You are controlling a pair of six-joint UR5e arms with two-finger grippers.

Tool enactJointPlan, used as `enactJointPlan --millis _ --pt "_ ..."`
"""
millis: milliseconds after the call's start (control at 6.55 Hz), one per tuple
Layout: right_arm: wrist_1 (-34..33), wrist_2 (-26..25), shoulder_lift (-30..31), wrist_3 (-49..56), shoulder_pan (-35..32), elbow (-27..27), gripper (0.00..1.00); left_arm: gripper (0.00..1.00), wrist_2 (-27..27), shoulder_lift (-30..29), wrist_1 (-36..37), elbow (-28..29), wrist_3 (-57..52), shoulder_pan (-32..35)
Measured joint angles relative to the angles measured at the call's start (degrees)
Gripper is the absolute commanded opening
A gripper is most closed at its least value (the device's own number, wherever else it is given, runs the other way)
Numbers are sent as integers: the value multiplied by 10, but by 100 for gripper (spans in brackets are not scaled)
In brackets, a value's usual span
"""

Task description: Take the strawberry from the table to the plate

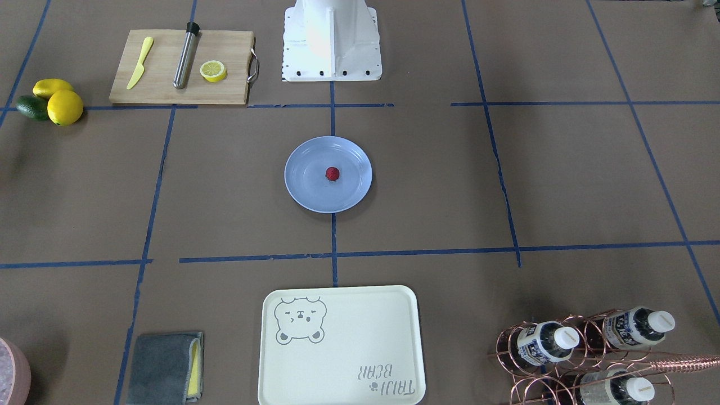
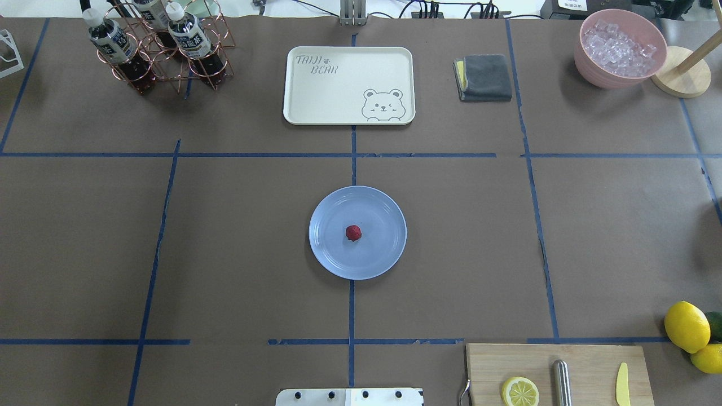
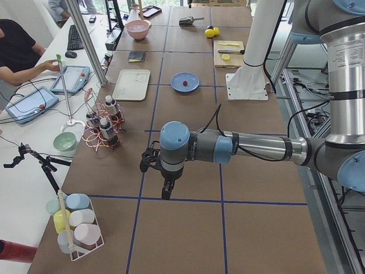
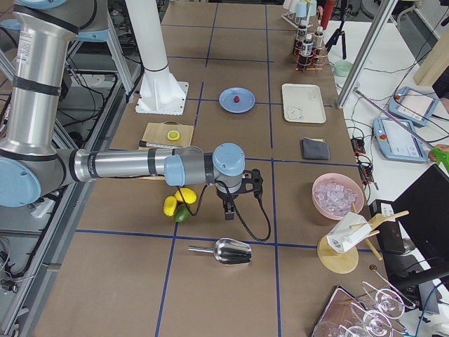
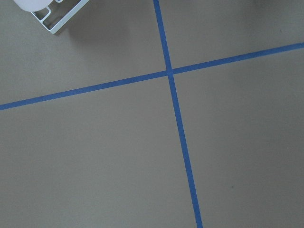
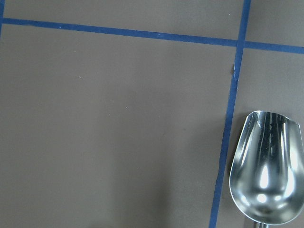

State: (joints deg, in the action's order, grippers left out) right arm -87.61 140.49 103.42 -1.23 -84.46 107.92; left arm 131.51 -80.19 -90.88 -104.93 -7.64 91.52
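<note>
The small dark red strawberry [image 1: 332,174] [image 2: 353,232] lies in the middle of the light blue plate [image 1: 304,194] [image 2: 330,256], which rests on the brown table [image 1: 506,180] at its centre. Both arms are far from the plate and show only in the side views. The left gripper [image 3: 166,194] hangs over bare table past the bottle rack. The right gripper [image 4: 228,213] hangs near the lemons and the scoop. I cannot tell whether either is open or shut. Neither wrist view shows fingers.
A cutting board [image 2: 586,361] carries a lemon half [image 2: 520,391], a steel rod and a yellow knife. Lemons [image 2: 686,326] lie beside it. A bear-print tray [image 2: 348,84], a bottle rack [image 2: 158,51], a grey cloth [image 2: 484,77], an ice bowl [image 2: 619,48] and a metal scoop [image 6: 268,166] also stand around.
</note>
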Motion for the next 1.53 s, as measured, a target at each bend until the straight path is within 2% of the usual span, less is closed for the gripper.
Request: enactJointPlan --millis 611,1527 --pt "-4 -45 -6 -1 0 13 100 100 10 13 58 6 0 -2" --pt "-3 -31 -4 -1 0 11 100 100 23 13 54 10 -2 -4"
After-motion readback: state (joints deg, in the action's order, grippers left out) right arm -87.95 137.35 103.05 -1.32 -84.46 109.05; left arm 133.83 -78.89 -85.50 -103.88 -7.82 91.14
